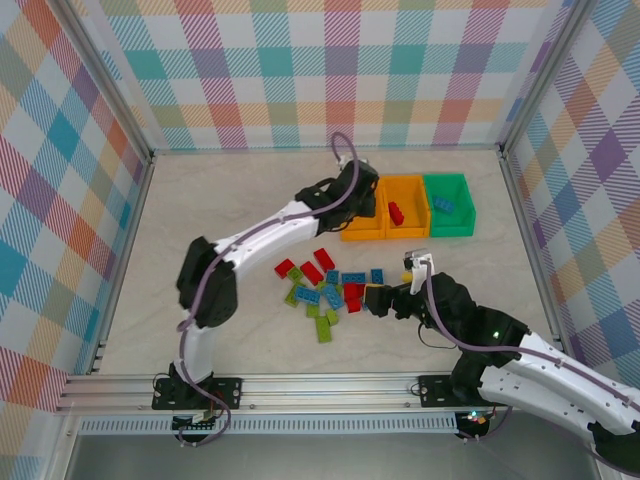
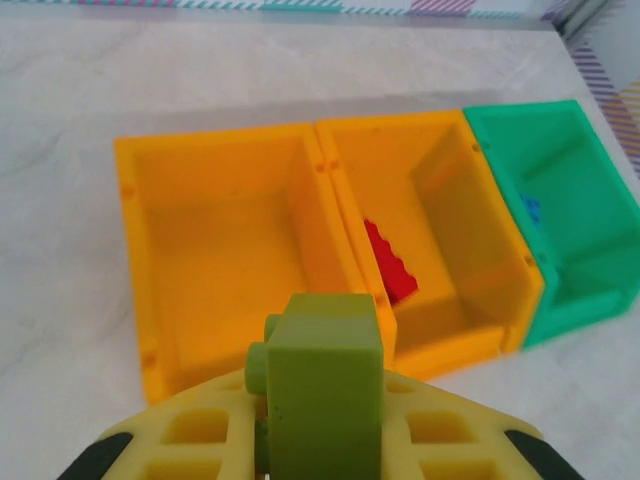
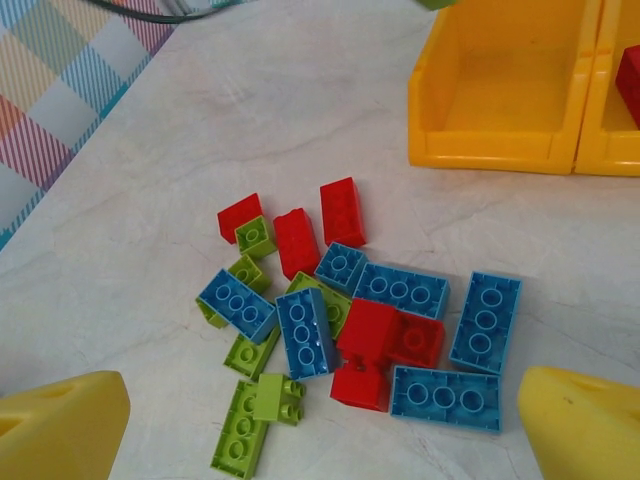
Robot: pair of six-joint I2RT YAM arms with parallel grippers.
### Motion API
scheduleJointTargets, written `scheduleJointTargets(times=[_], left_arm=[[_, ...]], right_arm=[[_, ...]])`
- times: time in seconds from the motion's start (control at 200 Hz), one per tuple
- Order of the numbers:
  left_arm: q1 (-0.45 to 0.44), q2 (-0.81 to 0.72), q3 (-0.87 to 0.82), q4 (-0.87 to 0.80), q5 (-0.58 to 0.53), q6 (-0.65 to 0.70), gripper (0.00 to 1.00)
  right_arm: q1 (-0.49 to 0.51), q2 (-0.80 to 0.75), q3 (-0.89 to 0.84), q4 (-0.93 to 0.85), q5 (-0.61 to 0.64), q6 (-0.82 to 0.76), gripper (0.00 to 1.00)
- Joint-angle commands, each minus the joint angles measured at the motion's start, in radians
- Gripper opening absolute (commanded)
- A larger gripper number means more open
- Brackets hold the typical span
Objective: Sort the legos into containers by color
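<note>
Left claw: I have the left gripper (image 1: 358, 187) (image 2: 320, 445) clamped on a lime green brick (image 2: 325, 385), held above the near rim of the left orange bin (image 1: 362, 232) (image 2: 135, 270).
Right claw: the right gripper (image 1: 376, 299) (image 3: 320, 435) stands spread wide and holds nothing, its yellow fingers (image 3: 65, 425) flanking the near side of the pile.
Bins: three stand side by side and touching, toward the tabletop's (image 1: 220, 200) far right corner. The middle orange bin (image 1: 408, 233) (image 2: 505, 280) holds a red brick (image 1: 397, 213) (image 2: 390, 265). The green bin (image 1: 450, 232) (image 2: 560, 150) holds a blue brick (image 1: 443, 206) (image 2: 531, 210).
Loose legos: the pile (image 1: 325, 285) (image 3: 340, 320) lies mid-tabletop, nearer the near edge, with red, blue and lime pieces touching and partly overlapping.
In the way: from above, my left wrist covers the left orange bin's far corner, and my right claw overlaps the pile's right edge.
Surroundings: plaid walls (image 1: 300, 70) close off three sides of the tabletop.
</note>
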Motion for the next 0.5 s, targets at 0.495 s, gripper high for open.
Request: scheduleJointTargets(times=[0.495], left_arm=[[0.047,0.141,0.247,-0.106,0.001,0.056,0.46]], right_arm=[[-0.003,-0.006,-0.037,-0.01,0.067,0.006,1.0]])
